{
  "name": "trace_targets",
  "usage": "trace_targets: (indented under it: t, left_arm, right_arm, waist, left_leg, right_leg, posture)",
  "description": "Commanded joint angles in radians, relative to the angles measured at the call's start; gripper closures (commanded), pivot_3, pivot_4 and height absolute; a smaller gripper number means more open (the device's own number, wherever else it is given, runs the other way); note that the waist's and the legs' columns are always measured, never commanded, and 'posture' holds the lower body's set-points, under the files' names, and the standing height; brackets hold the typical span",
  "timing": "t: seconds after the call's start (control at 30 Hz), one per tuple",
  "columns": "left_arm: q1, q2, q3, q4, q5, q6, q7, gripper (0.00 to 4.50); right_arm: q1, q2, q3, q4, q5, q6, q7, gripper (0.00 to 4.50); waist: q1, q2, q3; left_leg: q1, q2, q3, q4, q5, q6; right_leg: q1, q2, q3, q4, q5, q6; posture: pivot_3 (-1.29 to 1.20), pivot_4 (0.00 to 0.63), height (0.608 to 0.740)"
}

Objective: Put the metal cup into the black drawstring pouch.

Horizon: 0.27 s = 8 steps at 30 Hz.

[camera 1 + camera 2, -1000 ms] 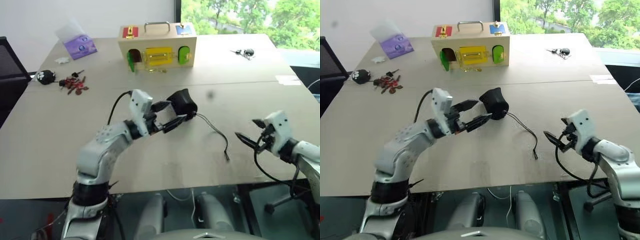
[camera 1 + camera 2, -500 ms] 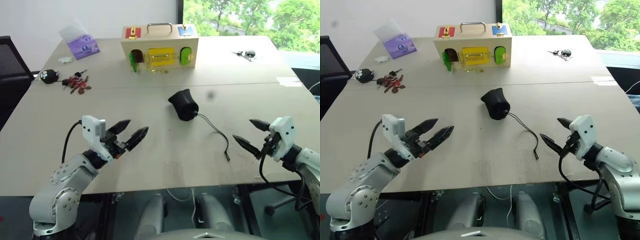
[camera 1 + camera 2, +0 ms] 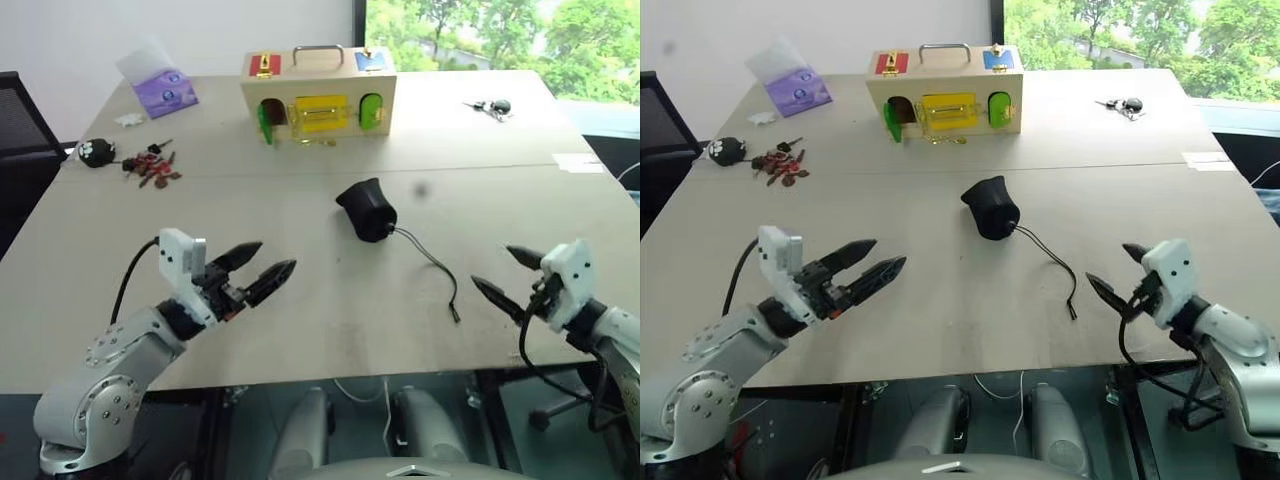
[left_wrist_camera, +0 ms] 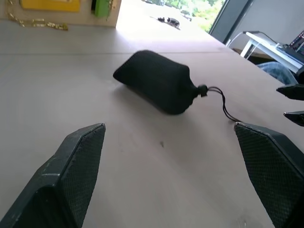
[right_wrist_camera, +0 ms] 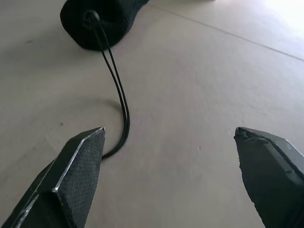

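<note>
A: State the position of the pouch.
B: The pouch [image 3: 367,210] lies bulging on the table [image 3: 300,310] at mid-table, its cord [image 3: 432,268] trailing toward my right side.
A: State the fingers' condition.
B: My left fingers [image 3: 257,270] are spread wide and empty, well apart from the pouch. My right fingers [image 3: 505,276] are likewise wide, holding nothing, near the cord's end.

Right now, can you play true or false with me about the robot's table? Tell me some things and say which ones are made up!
1. The black drawstring pouch lies on the table. True.
2. The left gripper holds the pouch. False: its jaws are open and empty.
3. The pouch's cord trails toward the right gripper. True.
4. The wooden box has a purple door. False: its doors are green and yellow.
</note>
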Motion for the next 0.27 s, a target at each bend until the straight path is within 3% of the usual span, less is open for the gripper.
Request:
trace_targets:
  t: [0.03, 0.27]
  left_arm:
    - [0.047, 0.039, 0.048, -0.042, -0.027, -0.024, -0.043, 0.00]
    - [0.079, 0.055, 0.026, -0.017, 0.007, -0.061, -0.062, 0.00]
  right_arm:
    - [0.016, -0.022, -0.078, -0.054, 0.059, 0.001, 0.019, 0.07]
    - [0.038, -0.022, -0.084, -0.097, 0.068, 0.019, -0.011, 0.07]
  waist:
    - [-0.001, 0.000, 0.000]
    - [0.001, 0.000, 0.000]
  left_leg:
    - [0.000, 0.000, 0.000, 0.000, 0.000, 0.000]
    - [0.001, 0.001, 0.001, 0.000, 0.000, 0.000]
  right_leg:
    - [0.000, 0.000, 0.000, 0.000, -0.001, 0.002]
    - [0.001, 0.000, 0.001, 0.000, -0.004, 0.000]
  posture:
    - [0.00, 0.150, 0.740]
    - [0.00, 0.150, 0.740]
